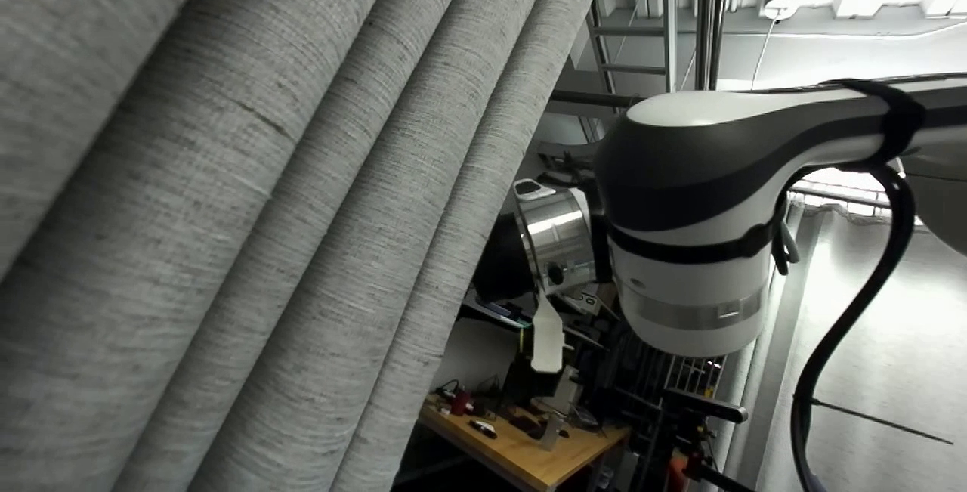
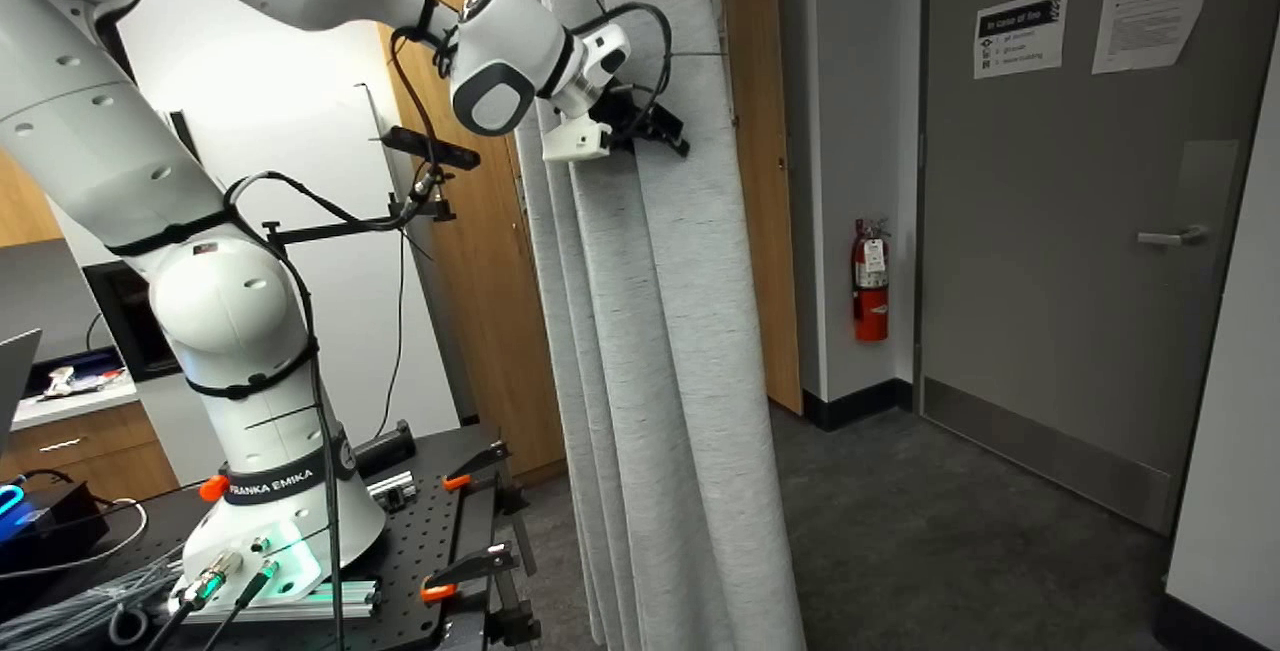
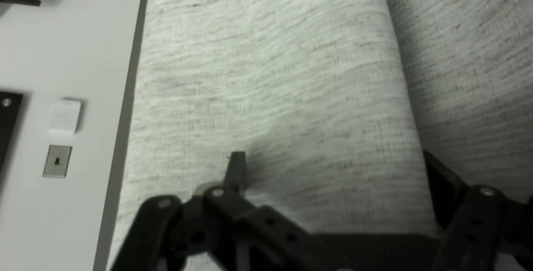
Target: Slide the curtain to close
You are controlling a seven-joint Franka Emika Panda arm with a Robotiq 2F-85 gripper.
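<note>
The curtain is light-grey heathered fabric in deep pleats. In an exterior view (image 2: 690, 331) it hangs bunched and slightly slanted in front of the arm. In an exterior view (image 1: 317, 197) it fills the left half with diagonal pleats. In the wrist view the curtain (image 3: 283, 75) fills the middle and right. My gripper (image 3: 332, 154) is open. One finger lies over the front of a broad fold, the other is at the fold's right edge, partly hidden by the cloth. The gripper (image 2: 668, 136) is against the curtain's upper part; it also shows partly behind the pleats (image 1: 502, 261).
A grey door (image 2: 1050, 231) and a fire extinguisher (image 2: 870, 281) are to the curtain's right. Wooden panels (image 2: 762, 181) stand behind it. The arm's base stands on a black perforated table (image 2: 425, 491). A wooden desk (image 1: 536, 462) and a wall switch (image 3: 57, 161) also show.
</note>
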